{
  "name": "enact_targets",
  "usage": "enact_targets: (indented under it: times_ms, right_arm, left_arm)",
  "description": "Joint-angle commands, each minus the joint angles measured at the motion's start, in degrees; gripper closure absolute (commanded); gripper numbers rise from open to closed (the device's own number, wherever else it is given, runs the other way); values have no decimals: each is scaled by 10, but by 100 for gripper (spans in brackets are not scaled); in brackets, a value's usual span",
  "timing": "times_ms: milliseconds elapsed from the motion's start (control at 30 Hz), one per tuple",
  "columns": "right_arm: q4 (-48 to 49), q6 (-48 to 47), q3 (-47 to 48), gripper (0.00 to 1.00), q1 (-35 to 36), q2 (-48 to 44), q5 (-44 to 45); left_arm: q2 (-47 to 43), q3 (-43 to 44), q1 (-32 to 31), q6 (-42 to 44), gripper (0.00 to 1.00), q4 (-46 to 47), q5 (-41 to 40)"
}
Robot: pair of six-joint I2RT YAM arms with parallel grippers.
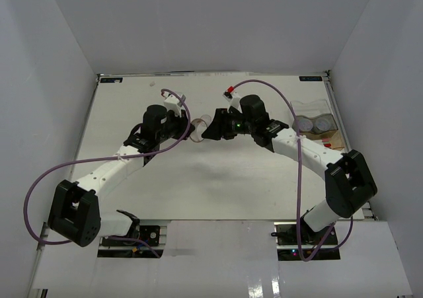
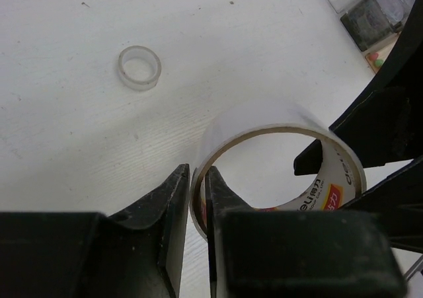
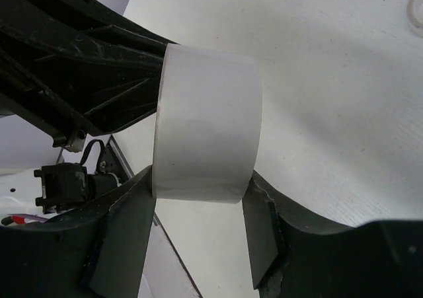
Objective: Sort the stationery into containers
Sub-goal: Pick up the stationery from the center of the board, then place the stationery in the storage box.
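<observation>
The beige tape roll (image 1: pixel 200 125) hangs above the table's middle between both grippers. My left gripper (image 2: pixel 197 176) is shut on the roll's wall (image 2: pixel 277 129), one finger inside the ring and one outside. My right gripper (image 3: pixel 201 186) spans the roll's width (image 3: pixel 208 126), its fingertips against both flat sides. The small clear ring (image 2: pixel 139 67) lies on the table beyond the roll. The organiser (image 1: pixel 328 137) stands at the right with two round clear tubs (image 1: pixel 314 123) in it. Its grey compartments (image 2: pixel 370 20) show in the left wrist view. Markers are mostly hidden.
White walls enclose the table on three sides. Both arms meet over the table's middle, with purple cables looping above them. The right gripper's black fingers (image 2: pixel 390 113) fill the right side of the left wrist view.
</observation>
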Motion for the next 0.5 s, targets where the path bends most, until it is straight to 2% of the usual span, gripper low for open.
enact_targets:
  times_ms: [0, 33, 133, 167, 200, 267, 467]
  right_arm:
    - [28, -10, 19, 67, 0, -11, 7]
    - [28, -11, 16, 70, 0, -14, 11]
    - [19, -17, 6, 75, -12, -28, 30]
    - [15, -18, -2, 76, -17, -34, 37]
    - [0, -18, -7, 76, -23, -40, 58]
    - [-28, -29, -18, 77, -40, -59, 97]
    - [-87, -47, -51, 82, -137, -98, 152]
  left_arm:
    - [-18, 0, -3, -1, 73, 9, 2]
    - [-16, 1, -3, -1, 61, 9, -2]
    - [-10, 9, -3, -1, 37, -16, -24]
    - [-9, 10, -3, -2, 23, -18, -29]
    - [-9, 12, -2, -5, 17, -21, -37]
    - [-6, 15, -2, -8, 8, -30, -56]
    - [-7, 24, -2, -19, 3, -46, -92]
